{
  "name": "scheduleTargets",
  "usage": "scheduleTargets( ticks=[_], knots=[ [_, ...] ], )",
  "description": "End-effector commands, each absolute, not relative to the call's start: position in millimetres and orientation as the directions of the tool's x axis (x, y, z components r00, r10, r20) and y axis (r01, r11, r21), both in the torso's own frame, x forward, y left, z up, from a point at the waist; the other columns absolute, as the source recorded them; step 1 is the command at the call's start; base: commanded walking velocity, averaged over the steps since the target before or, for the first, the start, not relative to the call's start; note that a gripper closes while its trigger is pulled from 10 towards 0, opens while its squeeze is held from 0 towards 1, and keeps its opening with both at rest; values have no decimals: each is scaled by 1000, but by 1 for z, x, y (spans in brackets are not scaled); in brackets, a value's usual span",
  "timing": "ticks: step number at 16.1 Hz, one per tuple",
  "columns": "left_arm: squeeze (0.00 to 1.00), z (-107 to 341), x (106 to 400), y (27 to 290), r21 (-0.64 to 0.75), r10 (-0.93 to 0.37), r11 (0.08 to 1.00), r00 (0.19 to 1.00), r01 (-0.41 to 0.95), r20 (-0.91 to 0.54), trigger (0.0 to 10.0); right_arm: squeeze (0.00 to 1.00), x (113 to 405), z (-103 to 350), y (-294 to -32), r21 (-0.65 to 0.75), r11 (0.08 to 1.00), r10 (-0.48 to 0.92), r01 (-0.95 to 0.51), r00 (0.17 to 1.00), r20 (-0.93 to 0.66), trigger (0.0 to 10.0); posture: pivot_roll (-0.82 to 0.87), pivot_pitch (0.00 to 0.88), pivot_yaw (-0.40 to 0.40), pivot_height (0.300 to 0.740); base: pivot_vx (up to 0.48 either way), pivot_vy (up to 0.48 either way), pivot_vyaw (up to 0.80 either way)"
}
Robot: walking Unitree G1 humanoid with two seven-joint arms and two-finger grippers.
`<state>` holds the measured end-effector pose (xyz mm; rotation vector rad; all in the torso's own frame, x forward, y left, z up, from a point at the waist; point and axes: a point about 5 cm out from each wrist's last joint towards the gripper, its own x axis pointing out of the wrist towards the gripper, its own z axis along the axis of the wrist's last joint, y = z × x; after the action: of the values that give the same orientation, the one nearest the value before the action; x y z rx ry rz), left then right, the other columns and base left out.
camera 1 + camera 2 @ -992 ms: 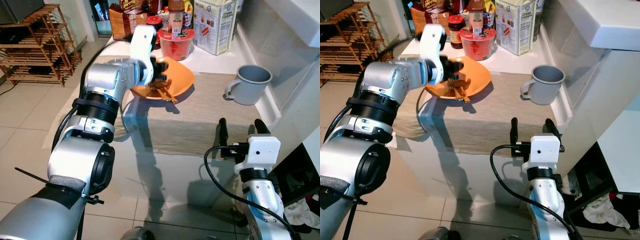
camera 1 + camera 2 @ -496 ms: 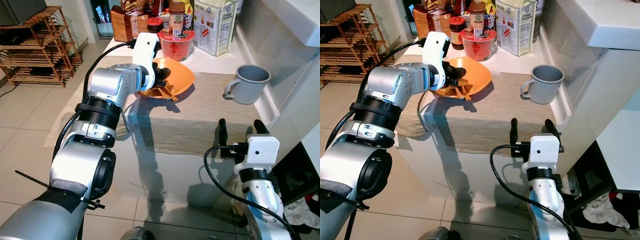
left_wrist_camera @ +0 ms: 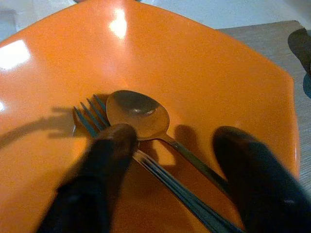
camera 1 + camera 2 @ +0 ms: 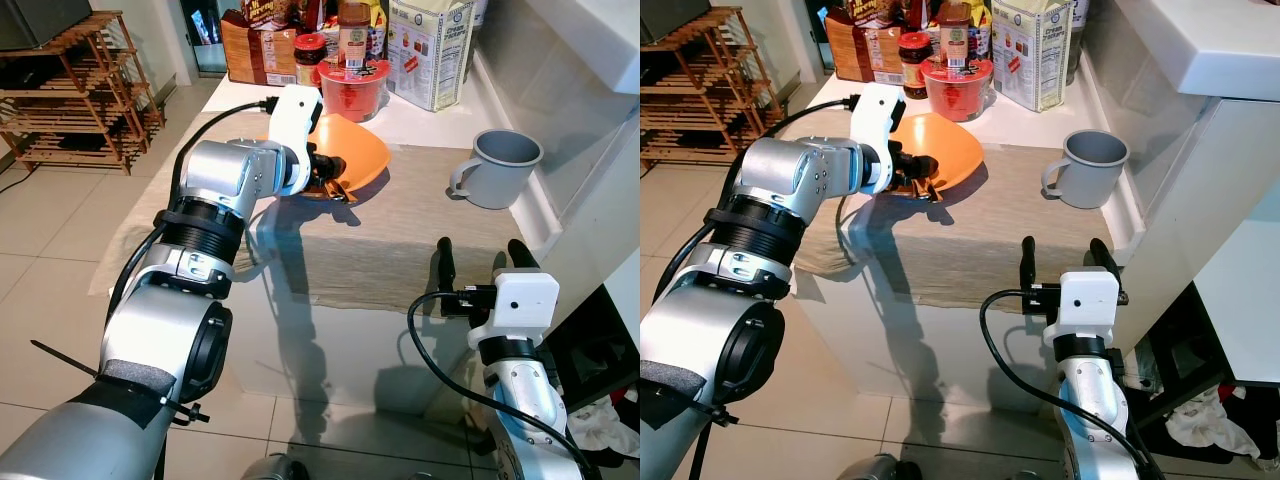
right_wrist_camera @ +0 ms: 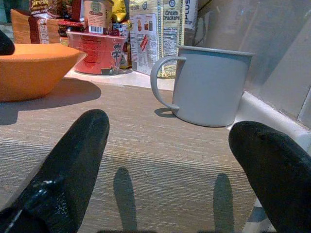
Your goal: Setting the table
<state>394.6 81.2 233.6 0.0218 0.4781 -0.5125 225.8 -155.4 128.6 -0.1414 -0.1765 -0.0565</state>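
Observation:
An orange plate (image 4: 362,150) lies on the beige placemat (image 4: 420,235) on the counter, holding a spoon (image 3: 141,114) and a fork (image 3: 92,116) side by side. My left gripper (image 3: 170,145) is open over the plate's near rim, its fingers (image 3: 104,160) straddling the cutlery handles; one pad is over the fork. A grey mug (image 4: 500,167) stands at the mat's right end. My right gripper (image 4: 478,262) hovers open at the counter's front edge, pointing at the mug (image 5: 211,85).
A red bowl (image 4: 352,88), jars, a cracker box (image 4: 430,50) and snack packets crowd the counter's back. A white wall and ledge rise on the right. A wooden rack (image 4: 75,90) stands on the tiled floor at left.
My left gripper has come down, lowering onto the cutlery. The right arm has stayed still.

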Motion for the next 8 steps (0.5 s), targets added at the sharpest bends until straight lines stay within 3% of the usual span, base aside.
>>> scheduleTargets(
  ticks=[1, 4, 5, 6, 7, 8],
  knots=[
    [1000, 235, 395, 82, -85, -464, 872, 758, 482, -458, 10000, 0, 225, 133, -154, -139, 988, -43, 71, 980, 194, 10000, -20, 0, 81, 718, 0, 0, 0],
    [1000, 239, 394, 78, -109, -491, 857, 736, 503, -467, 10000, 0, 225, 133, -153, -139, 988, -43, 71, 980, 194, 10000, -21, 0, 84, 718, 0, 0, 0],
    [839, 240, 389, 72, -163, -544, 824, 679, 542, -493, 10000, 0, 225, 133, -153, -139, 988, -43, 71, 980, 193, 10000, -22, 0, 87, 718, 0, 0, 0],
    [173, 241, 387, 70, -182, -553, 819, 666, 544, -501, 10000, 0, 225, 133, -153, -139, 988, -43, 71, 980, 193, 10000, -22, 0, 87, 718, 0, 0, 0],
    [0, 241, 386, 68, -185, -559, 814, 658, 550, -504, 10000, 0, 225, 132, -153, -139, 988, -44, 71, 980, 193, 10000, -24, 0, 88, 718, 0, 0, 0],
    [0, 241, 386, 67, -184, -562, 811, 655, 555, -505, 10000, 0, 225, 132, -153, -139, 988, -44, 71, 980, 192, 10000, -24, 0, 88, 718, 0, 0, 0]
  ],
)
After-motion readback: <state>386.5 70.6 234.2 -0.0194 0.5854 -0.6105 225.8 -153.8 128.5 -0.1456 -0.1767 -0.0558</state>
